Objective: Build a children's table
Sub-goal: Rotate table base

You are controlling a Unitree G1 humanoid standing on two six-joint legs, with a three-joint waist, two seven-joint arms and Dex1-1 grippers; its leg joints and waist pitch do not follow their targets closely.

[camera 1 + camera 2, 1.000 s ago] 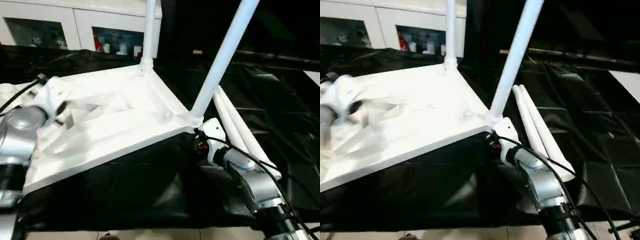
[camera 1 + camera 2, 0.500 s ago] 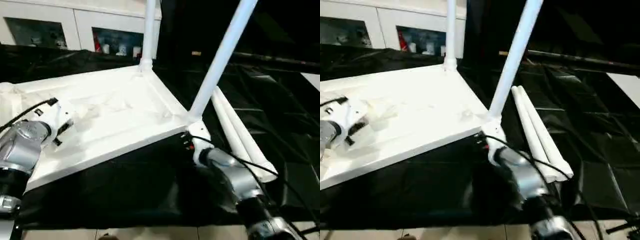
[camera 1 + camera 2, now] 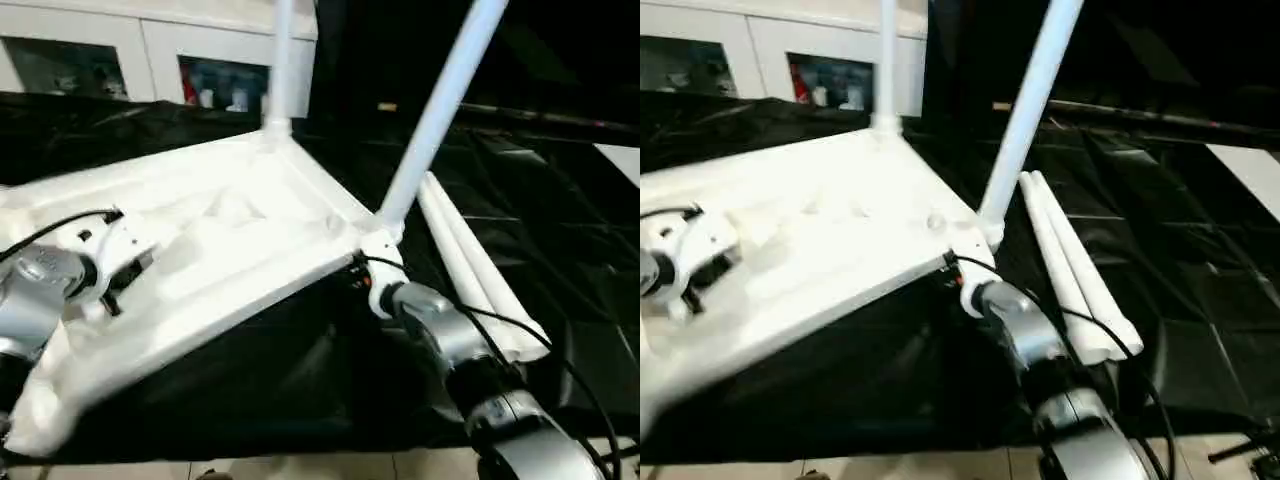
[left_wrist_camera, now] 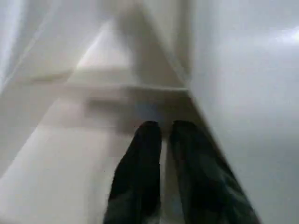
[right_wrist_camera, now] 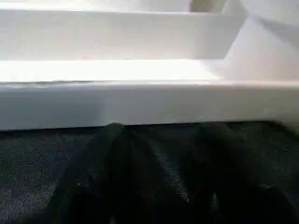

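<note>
Left eye view: the children's table (image 3: 240, 240) lies upside down on the counter (image 3: 560, 230); two loose legs (image 3: 480, 275) lie just beside the right gripper (image 5: 156, 140), spread, empty; left gripper (image 4: 166, 133) nearly pinched, empty.

Table top (image 3: 220, 250): upside down, tilted, on black work table (image 3: 560, 210).
Fitted legs (image 3: 440, 110): two, rising toward 12 o'clock.
Loose legs (image 3: 470, 265): two, at 3 o'clock.
Cabinet (image 3: 150, 45): 11 o'clock.
</note>
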